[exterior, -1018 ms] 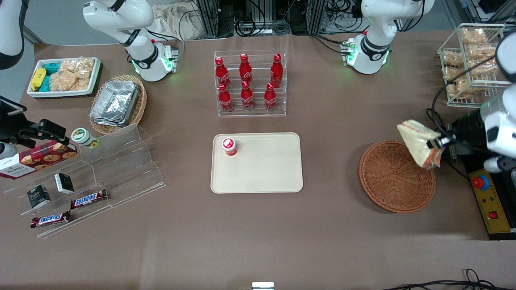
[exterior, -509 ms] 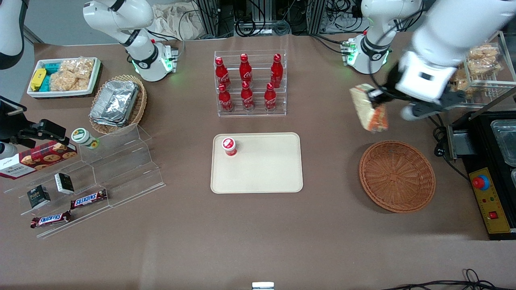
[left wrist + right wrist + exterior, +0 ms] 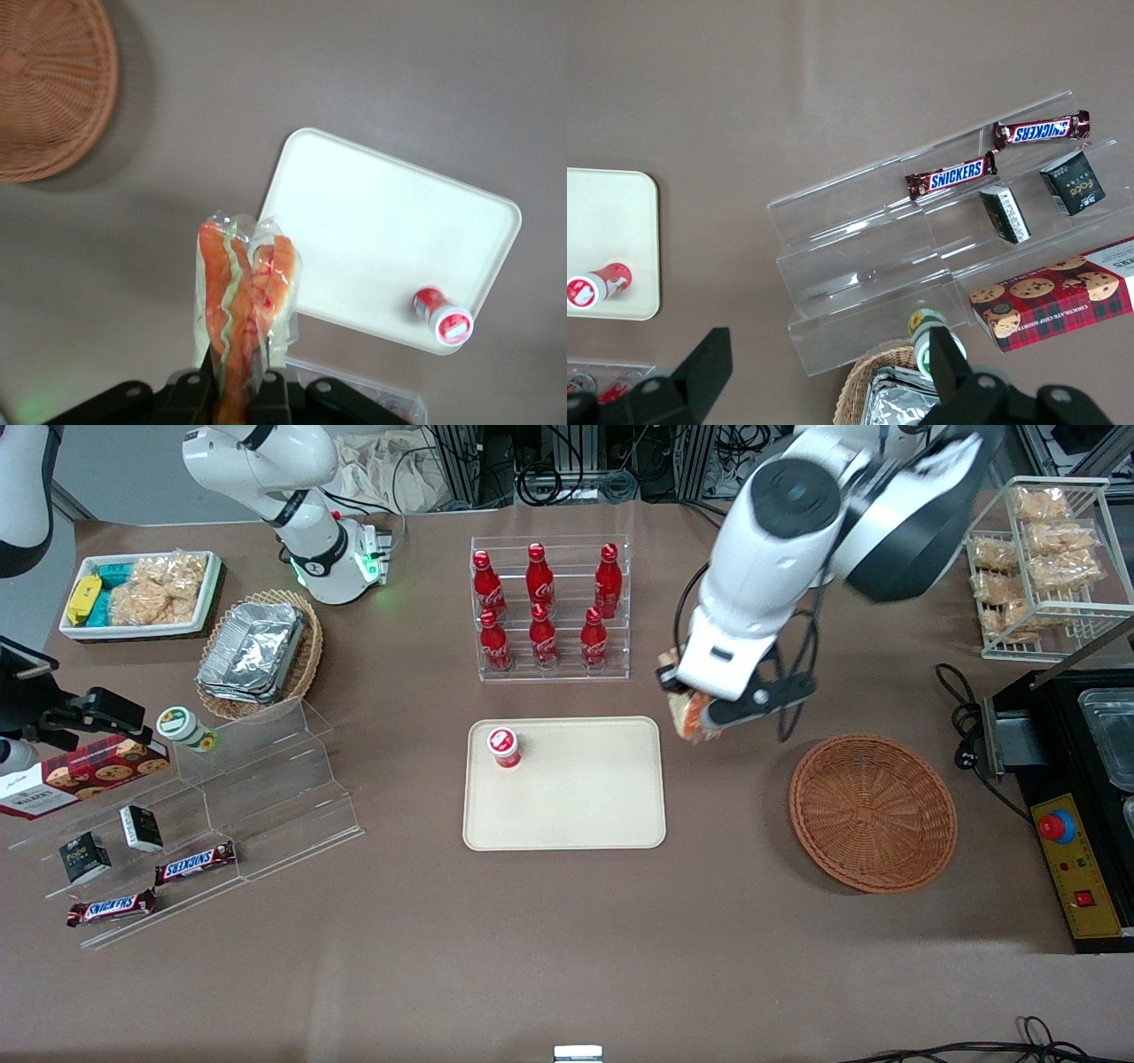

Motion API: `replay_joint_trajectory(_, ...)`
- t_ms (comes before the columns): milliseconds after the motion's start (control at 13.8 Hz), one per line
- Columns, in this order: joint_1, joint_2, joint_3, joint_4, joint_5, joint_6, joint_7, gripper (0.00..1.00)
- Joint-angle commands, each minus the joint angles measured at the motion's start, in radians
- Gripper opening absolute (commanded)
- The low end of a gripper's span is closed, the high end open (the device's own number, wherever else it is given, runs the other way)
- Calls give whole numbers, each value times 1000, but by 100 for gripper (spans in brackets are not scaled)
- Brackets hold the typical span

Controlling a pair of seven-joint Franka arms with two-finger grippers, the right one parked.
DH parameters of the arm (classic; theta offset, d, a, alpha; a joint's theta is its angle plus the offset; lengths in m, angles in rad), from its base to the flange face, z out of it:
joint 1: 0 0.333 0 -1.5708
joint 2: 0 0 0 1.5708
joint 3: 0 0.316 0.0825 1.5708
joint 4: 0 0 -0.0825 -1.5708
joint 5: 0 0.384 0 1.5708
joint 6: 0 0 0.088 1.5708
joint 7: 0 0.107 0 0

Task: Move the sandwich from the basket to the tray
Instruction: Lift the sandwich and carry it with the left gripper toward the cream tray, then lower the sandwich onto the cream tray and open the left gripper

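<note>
On the tray (image 3: pixel 576 797) a small red-capped cup (image 3: pixel 504 747) stands near one corner. My gripper (image 3: pixel 700 713) clamps the sandwich (image 3: pixel 687 710) in the air just beside the tray, with the basket (image 3: pixel 873 811) empty. I fear the slippery wrap slides out early.

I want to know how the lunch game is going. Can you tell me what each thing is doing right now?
sandwich: held up in the air, near the tray's edge, not on it.
tool: shut on the sandwich, above the table between basket and tray.
basket: empty.
tray: flat on the table, mostly bare.
small red cup: standing on the tray.
red bottles: upright in their clear rack.
</note>
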Motion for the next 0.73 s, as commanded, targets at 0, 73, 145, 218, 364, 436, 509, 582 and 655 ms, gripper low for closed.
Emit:
replay_joint_trajectory(0, -45, 98, -5, 32, 72, 59, -96, 6)
replay_joint_trajectory(73, -53, 127, -5, 32, 98, 82, -113, 6)
replay_joint_trajectory(145, -59, 156, -5, 31, 116, 110, -130, 6)
replay_joint_trajectory(218, -71, 188, -5, 31, 136, 140, -148, 6)
replay_joint_trajectory(364, -88, 254, -5, 31, 196, 194, -202, 6)
replay_joint_trajectory(436, -105, 288, -4, 29, 232, 217, -233, 6)
replay_joint_trajectory(509, -115, 319, -2, 29, 271, 239, -254, 6)
replay_joint_trajectory(582, -117, 351, -2, 29, 309, 260, -270, 6)
replay_joint_trajectory(655, -119, 379, -2, 28, 344, 274, -287, 6)
